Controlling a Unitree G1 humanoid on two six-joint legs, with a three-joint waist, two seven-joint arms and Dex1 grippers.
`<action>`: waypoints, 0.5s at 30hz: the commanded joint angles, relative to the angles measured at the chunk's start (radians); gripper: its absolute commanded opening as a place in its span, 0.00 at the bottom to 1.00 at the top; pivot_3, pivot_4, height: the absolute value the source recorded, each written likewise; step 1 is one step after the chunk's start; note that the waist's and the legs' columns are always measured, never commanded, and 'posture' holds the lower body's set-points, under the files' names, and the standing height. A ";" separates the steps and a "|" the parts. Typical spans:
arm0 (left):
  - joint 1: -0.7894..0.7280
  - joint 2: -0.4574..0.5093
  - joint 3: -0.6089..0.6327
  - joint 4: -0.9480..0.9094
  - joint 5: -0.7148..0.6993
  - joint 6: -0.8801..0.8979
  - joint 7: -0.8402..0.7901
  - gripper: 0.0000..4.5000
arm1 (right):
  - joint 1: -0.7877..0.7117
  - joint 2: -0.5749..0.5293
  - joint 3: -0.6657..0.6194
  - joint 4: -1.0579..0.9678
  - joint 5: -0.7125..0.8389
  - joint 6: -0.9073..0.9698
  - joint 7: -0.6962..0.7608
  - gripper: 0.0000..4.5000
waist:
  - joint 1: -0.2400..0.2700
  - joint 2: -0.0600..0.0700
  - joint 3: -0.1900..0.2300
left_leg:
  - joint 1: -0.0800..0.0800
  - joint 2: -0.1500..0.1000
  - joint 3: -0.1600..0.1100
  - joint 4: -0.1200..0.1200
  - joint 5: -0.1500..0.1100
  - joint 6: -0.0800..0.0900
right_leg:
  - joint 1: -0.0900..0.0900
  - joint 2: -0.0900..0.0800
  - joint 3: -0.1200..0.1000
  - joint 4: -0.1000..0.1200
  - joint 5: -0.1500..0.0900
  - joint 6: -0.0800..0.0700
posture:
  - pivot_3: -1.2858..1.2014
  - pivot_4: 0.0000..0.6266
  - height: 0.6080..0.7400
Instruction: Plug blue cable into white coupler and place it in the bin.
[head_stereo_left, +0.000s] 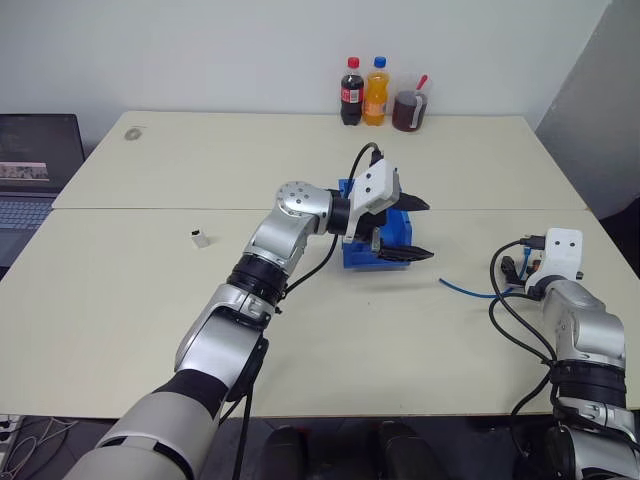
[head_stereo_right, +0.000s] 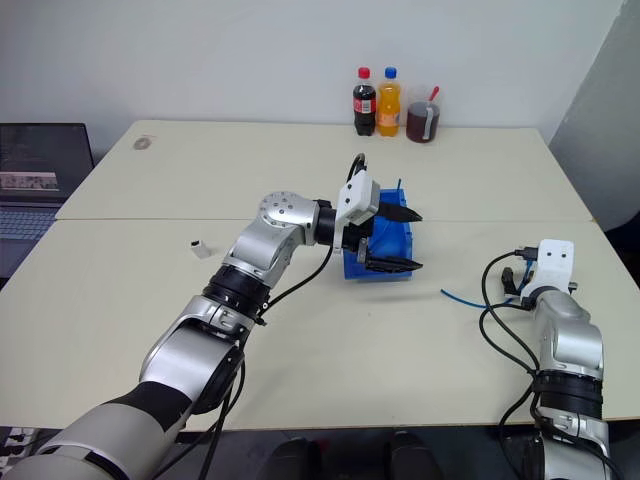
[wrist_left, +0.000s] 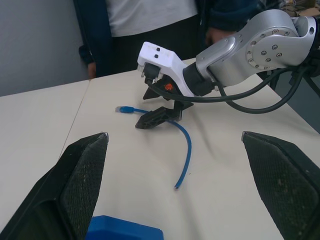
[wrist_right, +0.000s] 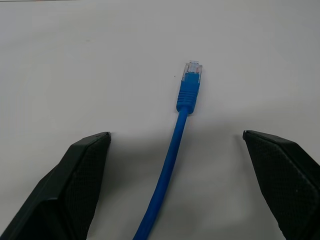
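The bin (head_stereo_right: 397, 262) sits partly hidden behind the left gripper (head_stereo_right: 395, 240).

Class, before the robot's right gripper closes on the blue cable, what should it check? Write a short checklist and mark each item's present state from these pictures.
1. Right gripper open: ok, fingers spread wide.
2. Blue cable lies between the right fingers: ok, plug end pointing away from the wrist.
3. Cable free on the table: ok, nothing rests on it.
4. Left gripper open, holding nothing: ok, but it hovers at the bin, not the white coupler.
5. Coupler reachable: ok, it lies alone on the robot's left side.
6. Right fingers low enough to grasp: cannot tell.
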 joint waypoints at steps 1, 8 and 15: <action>-0.001 -0.003 0.020 -0.056 -0.008 0.012 -0.002 1.00 | -0.017 -0.003 -0.021 -0.004 0.036 -0.001 0.009 0.89 | 0.000 0.000 0.000 | 0.000 0.000 0.000 0.000 0.000 0.000 | 0.000 0.000 0.000 0.000 0.000 0.000 | 0.52 0.24 1.00; -0.007 0.003 0.023 -0.054 -0.009 0.020 -0.015 1.00 | 0.006 -0.006 0.008 -0.035 0.054 0.013 0.023 0.48 | 0.001 0.000 0.000 | 0.000 0.000 0.000 0.000 0.000 0.000 | 0.000 0.000 0.000 0.000 0.000 0.000 | 0.52 0.24 1.00; 0.009 0.003 0.011 -0.086 -0.003 0.020 -0.027 1.00 | 0.026 -0.015 0.029 -0.045 0.042 0.003 0.031 0.08 | 0.001 0.000 0.000 | 0.000 0.000 0.000 0.000 0.000 0.000 | 0.000 0.000 0.000 0.000 0.000 0.000 | 0.52 0.24 1.00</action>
